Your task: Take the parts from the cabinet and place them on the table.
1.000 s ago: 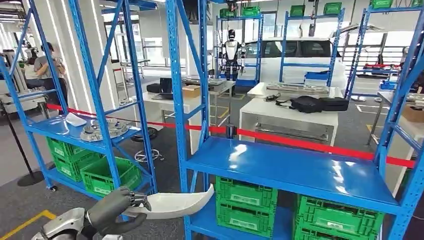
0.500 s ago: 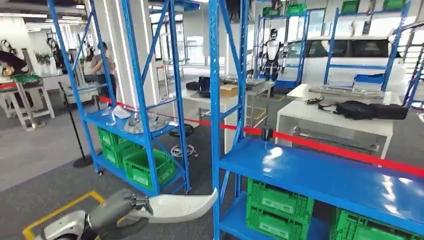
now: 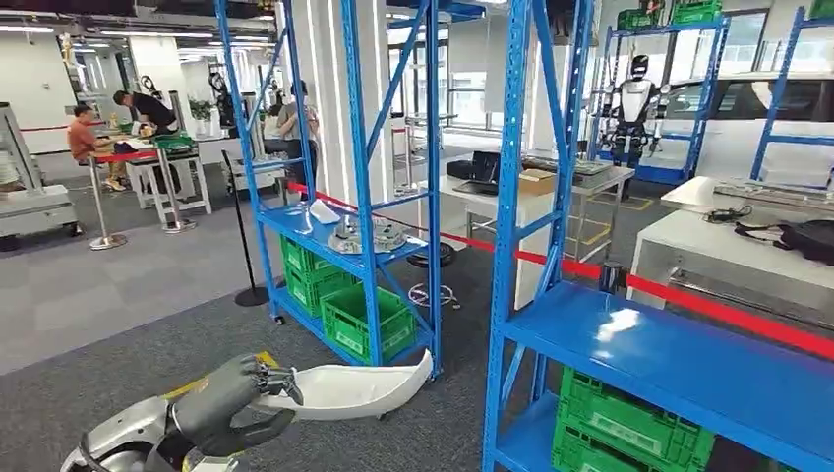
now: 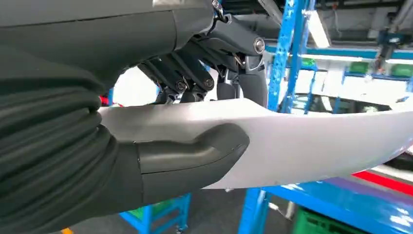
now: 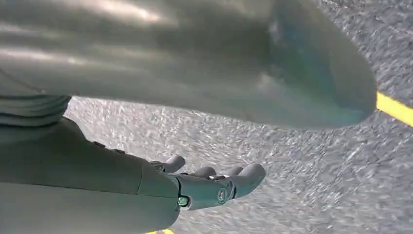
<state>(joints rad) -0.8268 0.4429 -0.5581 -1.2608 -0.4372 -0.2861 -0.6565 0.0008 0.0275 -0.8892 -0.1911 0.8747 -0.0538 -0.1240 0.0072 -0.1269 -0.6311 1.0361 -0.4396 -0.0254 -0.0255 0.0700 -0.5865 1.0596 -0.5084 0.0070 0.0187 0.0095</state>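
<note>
My left hand [image 3: 231, 393] grips one end of a long, curved white part [image 3: 354, 385] low in the head view; the part sticks out level to the right, in front of the blue cabinets. Up close in the left wrist view, the thumb [image 4: 195, 156] lies under the white part [image 4: 311, 141] and the dark fingers [image 4: 195, 78] wrap over it. More metal parts [image 3: 362, 236] lie on a middle shelf of the far blue cabinet [image 3: 356, 147]. My right hand [image 5: 214, 185] hangs over grey carpet, fingers loosely apart, holding nothing.
A nearer blue cabinet [image 3: 679, 364] with a bare shelf stands at right, green crates [image 3: 369, 320] on the low shelves. Red barrier tape [image 3: 688, 295] runs behind. White tables [image 3: 728, 246] lie beyond it. People [image 3: 98, 138] work at far left. Open grey floor [image 3: 118, 305] spreads left.
The whole picture has slid to the right, so the camera has turned left. The left hand still holds the white part in the same pose.
</note>
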